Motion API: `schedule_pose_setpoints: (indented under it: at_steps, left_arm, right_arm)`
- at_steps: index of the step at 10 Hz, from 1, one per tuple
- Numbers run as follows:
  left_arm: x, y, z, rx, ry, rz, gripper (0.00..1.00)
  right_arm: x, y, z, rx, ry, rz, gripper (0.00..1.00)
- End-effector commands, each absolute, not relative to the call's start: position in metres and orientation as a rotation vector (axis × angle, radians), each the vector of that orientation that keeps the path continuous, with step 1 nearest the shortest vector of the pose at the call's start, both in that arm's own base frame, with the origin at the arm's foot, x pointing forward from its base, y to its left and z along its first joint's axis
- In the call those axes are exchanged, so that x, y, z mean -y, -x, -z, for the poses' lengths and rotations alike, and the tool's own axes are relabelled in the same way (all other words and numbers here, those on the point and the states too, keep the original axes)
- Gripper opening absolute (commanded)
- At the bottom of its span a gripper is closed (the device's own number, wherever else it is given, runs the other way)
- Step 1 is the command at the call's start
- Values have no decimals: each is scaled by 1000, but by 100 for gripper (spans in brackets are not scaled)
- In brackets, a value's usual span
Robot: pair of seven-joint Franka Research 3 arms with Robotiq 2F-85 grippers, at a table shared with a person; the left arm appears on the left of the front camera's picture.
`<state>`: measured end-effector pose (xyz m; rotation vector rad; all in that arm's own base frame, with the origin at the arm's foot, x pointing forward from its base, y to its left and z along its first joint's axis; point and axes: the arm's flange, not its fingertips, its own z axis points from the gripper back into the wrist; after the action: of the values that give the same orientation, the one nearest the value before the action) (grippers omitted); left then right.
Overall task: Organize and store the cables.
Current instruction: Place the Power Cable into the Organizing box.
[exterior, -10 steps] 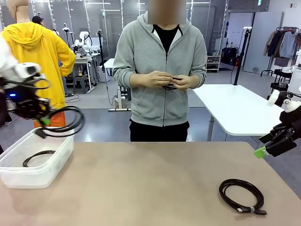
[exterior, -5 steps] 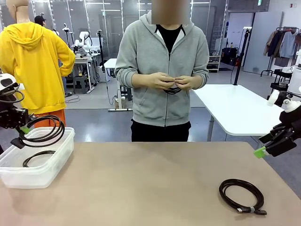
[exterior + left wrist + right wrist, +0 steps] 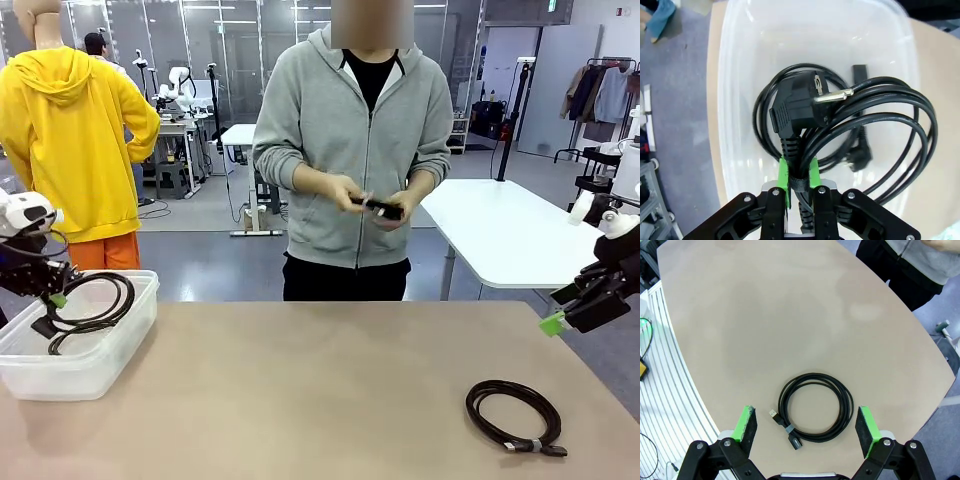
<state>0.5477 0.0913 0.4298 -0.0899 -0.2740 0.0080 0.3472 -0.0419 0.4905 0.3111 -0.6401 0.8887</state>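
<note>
My left gripper is shut on a coiled black cable and holds it low over a clear plastic bin at the table's left end. In the left wrist view the green pads pinch this coil at its tie, its mains plug pointing away. Another cable lies under it in the bin. A third coil, bound by a small tie, lies on the table at the front right. My right gripper hangs open above it, seen as coil between wide-apart fingers.
A person in a grey hoodie stands at the far side, both hands working on a small black cable at waist height. The table's edge curves close to the coil. A white table stands behind on the right.
My left gripper has come down and leftward with its coil, from above the bin's far edge to just over its inside. The person's hands have shifted. The right arm has stayed still.
</note>
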Motion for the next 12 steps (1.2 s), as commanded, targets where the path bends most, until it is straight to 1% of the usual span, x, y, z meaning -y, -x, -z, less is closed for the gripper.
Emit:
schedule_pose_setpoints:
  at_steps: [1,3,4,5,6,7,8,9,10,11,12]
  left_arm:
    - [-89,-544,-419,253,42,-47,18]
    - [-84,-544,-406,244,31,-88,18]
    - [-80,-545,-407,246,66,-129,27]
    - [-77,-545,-408,252,52,-129,42]
    - [-74,-545,-409,264,33,-126,51]
    - [-70,-546,-411,275,33,-140,66]
    - [-67,-547,-414,280,30,-142,74]
    - [-65,-548,-415,278,24,-146,89]
    - [-62,-551,-416,276,8,-154,98]
    - [-56,-552,-418,267,-9,-141,100]
    - [-46,-554,-421,270,-13,-152,100]
  right_arm:
    - [42,-349,-491,642,-316,-878,100]
    - [42,-349,-491,642,-316,-878,100]
    - [42,-349,-491,642,-316,-878,100]
    - [42,-349,-491,642,-316,-878,100]
    - [42,-349,-491,642,-316,-878,100]
    - [42,-349,-491,642,-316,-878,100]
    - [42,-349,-491,642,-316,-878,100]
    - [42,-349,-491,642,-316,-878,100]
    - [42,-349,-491,642,-316,-878,100]
    - [42,-349,-491,642,-316,-878,100]
    - [42,-349,-491,642,-316,-878,100]
